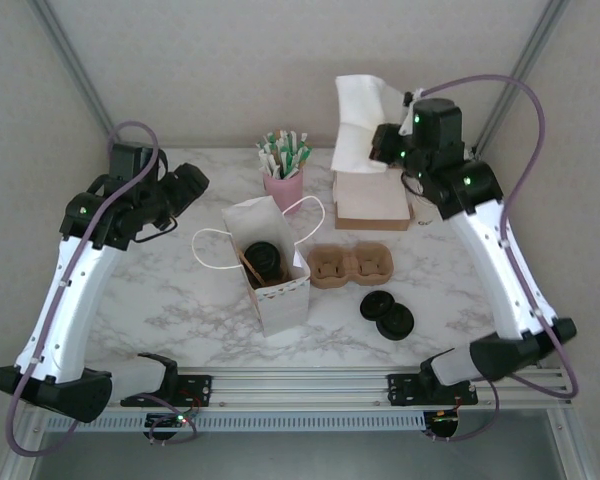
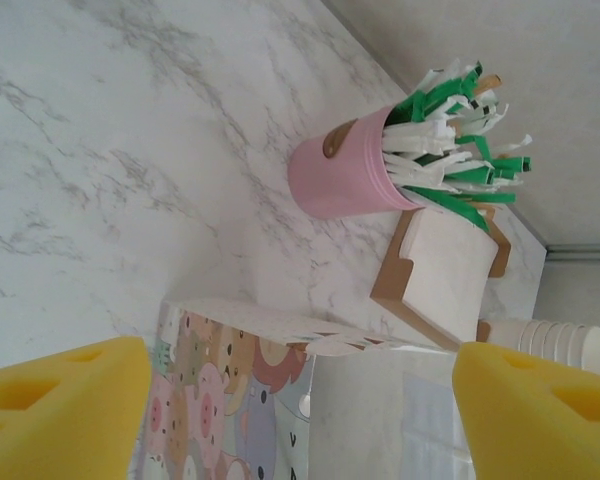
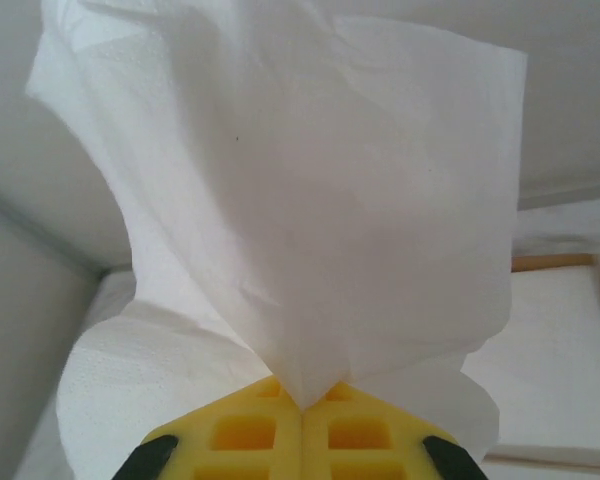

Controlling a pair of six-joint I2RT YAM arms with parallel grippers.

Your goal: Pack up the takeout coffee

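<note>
Two arms: the right one stretches to the far right with its wrist raised; the left one folds back at the far left, wrist angled toward mid-table.
Paper bag (image 1: 280, 305): stands open mid-table with a black-lidded cup (image 1: 263, 258) inside.
Napkin box (image 1: 372, 198): sits at the far right, beneath the right wrist.
Napkin (image 3: 280, 200): spreads above the box, pinched at one tip. It looks feather-light, soft and easy to tear, so a bunched corner is likely the safest hold, and it may billow in transit.
Cup carrier (image 1: 351, 265): lies just right of the bag.
Right gripper (image 3: 301, 405): clamped tight on the napkin's tip, yellow pads meeting.
Left gripper (image 2: 300, 420): pads wide apart with nothing between them, held high to the left of the bag.
Loose lids (image 1: 388, 313): two, black, on the table near the carrier.
</note>
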